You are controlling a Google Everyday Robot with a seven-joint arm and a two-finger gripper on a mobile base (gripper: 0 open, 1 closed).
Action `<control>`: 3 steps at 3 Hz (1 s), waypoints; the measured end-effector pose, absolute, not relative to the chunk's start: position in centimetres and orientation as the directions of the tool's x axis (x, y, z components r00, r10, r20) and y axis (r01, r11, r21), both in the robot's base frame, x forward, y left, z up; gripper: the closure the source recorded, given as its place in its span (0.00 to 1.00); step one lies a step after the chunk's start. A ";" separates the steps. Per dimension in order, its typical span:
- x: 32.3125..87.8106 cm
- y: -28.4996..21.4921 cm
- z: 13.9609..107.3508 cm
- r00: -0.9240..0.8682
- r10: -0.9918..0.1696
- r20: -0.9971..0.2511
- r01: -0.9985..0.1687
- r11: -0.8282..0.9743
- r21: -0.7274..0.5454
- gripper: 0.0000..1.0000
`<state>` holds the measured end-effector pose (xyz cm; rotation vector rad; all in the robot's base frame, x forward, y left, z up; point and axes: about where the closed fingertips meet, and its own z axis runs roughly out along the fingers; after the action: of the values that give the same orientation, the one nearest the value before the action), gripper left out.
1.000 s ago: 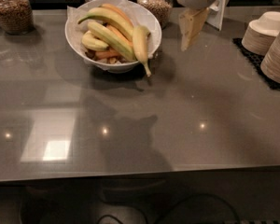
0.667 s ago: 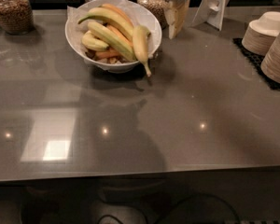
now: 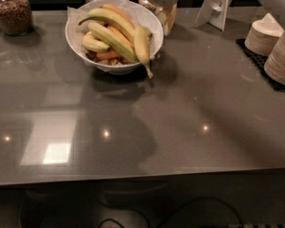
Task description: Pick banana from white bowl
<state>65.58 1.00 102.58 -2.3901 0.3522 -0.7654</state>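
The white bowl (image 3: 80,44) stands at the back left of the grey table and holds several bananas. The banana (image 3: 141,42), plump, straight and evenly yellow, lies on the bowl's right rim with its long thin stem hanging down over the edge. Longer curved green-tipped bananas (image 3: 109,20) and a short pale one (image 3: 94,42) lie to its left. My gripper (image 3: 167,17) hangs from the arm at the top edge, just behind and to the right of the bowl's rim, apart from the banana. Most of it is cut off by the frame.
A glass jar of brown nuts (image 3: 9,12) stands at the back left. Stacks of beige paper bowls (image 3: 263,36) sit on a black mat at the right edge. A white stand (image 3: 218,6) is at the back right.
My gripper has moved left along the back of the table, from beside the white stand to the bowl's right rim. The bananas have not moved.
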 end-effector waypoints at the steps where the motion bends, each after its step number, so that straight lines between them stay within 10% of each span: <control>1: 65.9 0.5 100.5 0.810 -0.391 0.437 -0.077 -0.809 -0.583 0.00; 3: 67.0 -0.9 95.7 0.847 -0.342 0.407 -0.103 -0.857 -0.505 0.36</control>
<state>67.05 -0.89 95.66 -2.5479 0.3267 -0.6826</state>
